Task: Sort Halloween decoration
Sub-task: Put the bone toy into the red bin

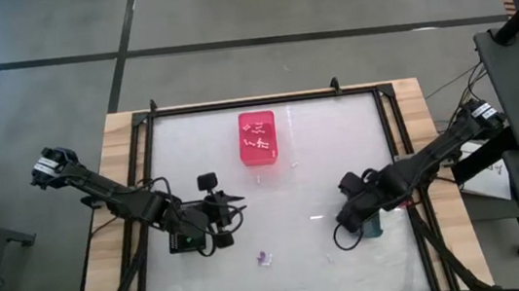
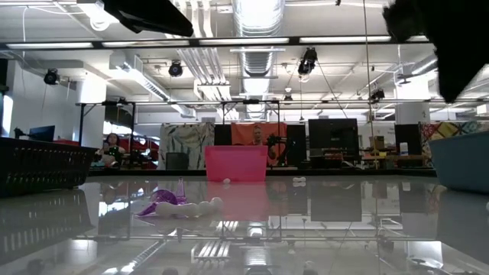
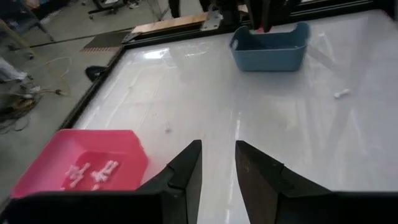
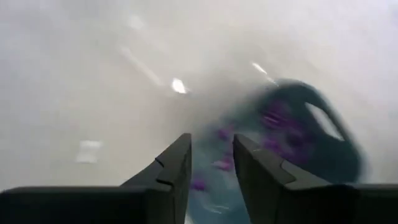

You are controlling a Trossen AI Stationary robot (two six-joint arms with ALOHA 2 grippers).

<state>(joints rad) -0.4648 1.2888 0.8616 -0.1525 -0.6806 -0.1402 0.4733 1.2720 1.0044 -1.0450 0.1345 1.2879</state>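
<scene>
Halloween decoration pieces: purple ones (image 4: 273,124) lie in the grey-blue bin (image 4: 323,155) directly under my right gripper (image 1: 349,221), whose fingers stand parted with nothing between them, poised over the bin because that is where purple belongs, I judge. Farther out, one purple piece (image 1: 263,257) lies loose on the table (image 1: 320,158), unsorted. My left gripper (image 1: 221,218) waits over the black bin (image 1: 184,240), fingers apart, holding nothing. At the far edge, white pieces (image 1: 257,141) lie in the pink bin (image 1: 256,120).
</scene>
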